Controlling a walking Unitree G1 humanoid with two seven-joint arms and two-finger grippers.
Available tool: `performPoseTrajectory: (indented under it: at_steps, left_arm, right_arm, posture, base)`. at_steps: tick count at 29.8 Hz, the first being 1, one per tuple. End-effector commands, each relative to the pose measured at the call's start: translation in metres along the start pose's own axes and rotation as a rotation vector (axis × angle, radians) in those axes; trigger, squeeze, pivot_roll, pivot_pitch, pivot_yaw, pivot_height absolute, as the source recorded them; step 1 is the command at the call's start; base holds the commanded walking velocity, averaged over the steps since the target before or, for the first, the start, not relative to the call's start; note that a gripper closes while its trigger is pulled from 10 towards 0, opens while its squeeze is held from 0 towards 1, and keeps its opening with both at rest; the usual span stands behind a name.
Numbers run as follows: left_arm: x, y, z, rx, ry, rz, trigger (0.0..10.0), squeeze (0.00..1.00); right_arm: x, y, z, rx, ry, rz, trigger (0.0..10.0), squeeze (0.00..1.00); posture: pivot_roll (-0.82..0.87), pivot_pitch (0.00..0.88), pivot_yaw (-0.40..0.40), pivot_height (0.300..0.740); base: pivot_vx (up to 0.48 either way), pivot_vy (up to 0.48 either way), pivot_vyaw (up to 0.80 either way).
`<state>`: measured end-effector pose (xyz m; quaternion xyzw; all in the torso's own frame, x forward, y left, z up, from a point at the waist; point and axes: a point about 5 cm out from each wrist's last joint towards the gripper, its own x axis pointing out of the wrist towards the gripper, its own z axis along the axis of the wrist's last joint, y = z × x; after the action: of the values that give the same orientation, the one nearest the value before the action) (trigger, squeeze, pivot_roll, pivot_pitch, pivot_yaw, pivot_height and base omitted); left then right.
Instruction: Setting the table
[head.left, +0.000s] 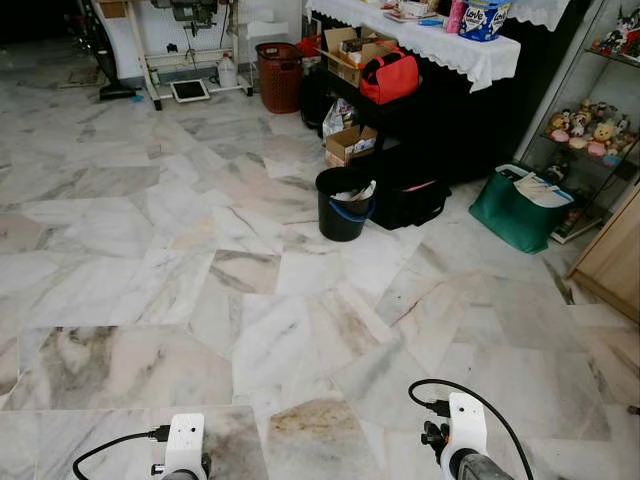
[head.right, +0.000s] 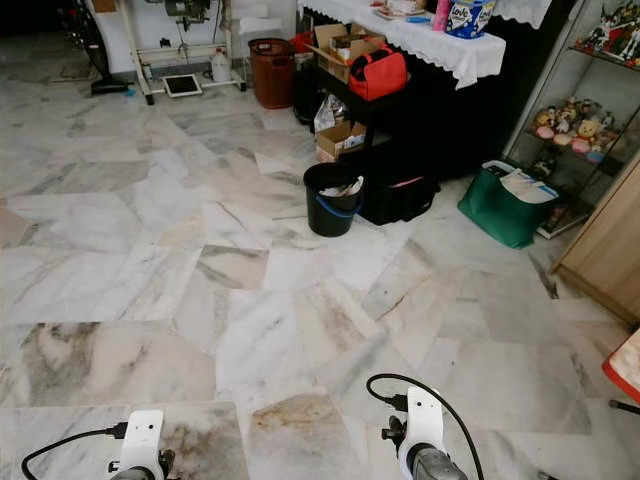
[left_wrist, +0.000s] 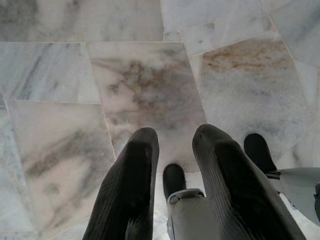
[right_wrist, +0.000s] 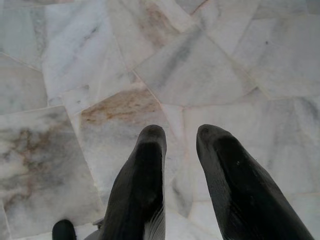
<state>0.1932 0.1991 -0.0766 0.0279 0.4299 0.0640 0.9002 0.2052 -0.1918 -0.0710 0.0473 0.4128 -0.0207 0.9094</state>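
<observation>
Big open marble floor (head.left: 200, 260) here, pale grey and white tiles with brownish veins, taking up most of the head views. The worktop with the white lace-edged tablecloth (head.left: 440, 45) sits way up in the upper right of the frame, well apart from me, with a blue and white tub (head.left: 486, 18) and some other bits on it that are too small to make out. Under and around it: a red bag (head.left: 390, 76), open cardboard boxes (head.left: 350, 143), a black plastic bucket (head.left: 343, 203) on the floor in the middle of the frame, and a green bag (head.left: 518, 207) at the right edge.

My left gripper (left_wrist: 175, 165) and right gripper (right_wrist: 180, 155) both hang low over bare tile, arms at the bottom edge of the head views. Fingers on both are spread a little, with floor showing through the gap, and holding nothing.

As for actual tableware, I honestly can't see any plates, cups or cutlery from here, so where to take hold is a guess. If it's the usual stuff, I'd expect it to be stiff, smooth, a bit slippery and breakable. So I'd pinch a plate across the rim, grab a cup around the body, and not squeeze hard. First job, I reckon, is just walking over to that worktop.
</observation>
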Motion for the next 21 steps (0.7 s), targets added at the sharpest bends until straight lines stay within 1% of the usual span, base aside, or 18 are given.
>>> performPoseTrajectory:
  at_steps: [1,4,9,21]
  left_arm:
    - [-0.0003,0.0008,-0.0022,0.011,0.009,0.008,10.0,0.0]
    - [-0.0003,0.0002,-0.001,0.032,-0.002,0.005,10.0,0.0]
    - [-0.0006,-0.0003,-0.0026,0.026,0.004,0.007,10.0,0.0]
    - [-0.0008,-0.0003,-0.0033,0.01,0.002,0.014,10.0,0.0]
  right_arm:
    - [0.0001,-0.0002,0.0,-0.009,0.006,-0.003,10.0,0.0]
    - [-0.0001,-0.0004,-0.0008,-0.011,0.008,-0.004,10.0,0.0]
    - [-0.0003,-0.0013,-0.0013,-0.014,0.009,-0.006,10.0,0.0]
    - [-0.0001,-0.0013,-0.0001,-0.023,0.008,-0.004,10.0,0.0]
  posture:
    - [0.0,0.0,-0.027,0.74]
    - [0.0,0.0,-0.027,0.74]
    - [0.0,0.0,-0.029,0.74]
    - [0.0,0.0,-0.036,0.74]
  base:
    - [0.0,0.0,-0.66]
    - [0.0,-0.342,-0.66]
    - [0.0,-0.447,-0.66]
    - [0.0,0.0,-0.66]
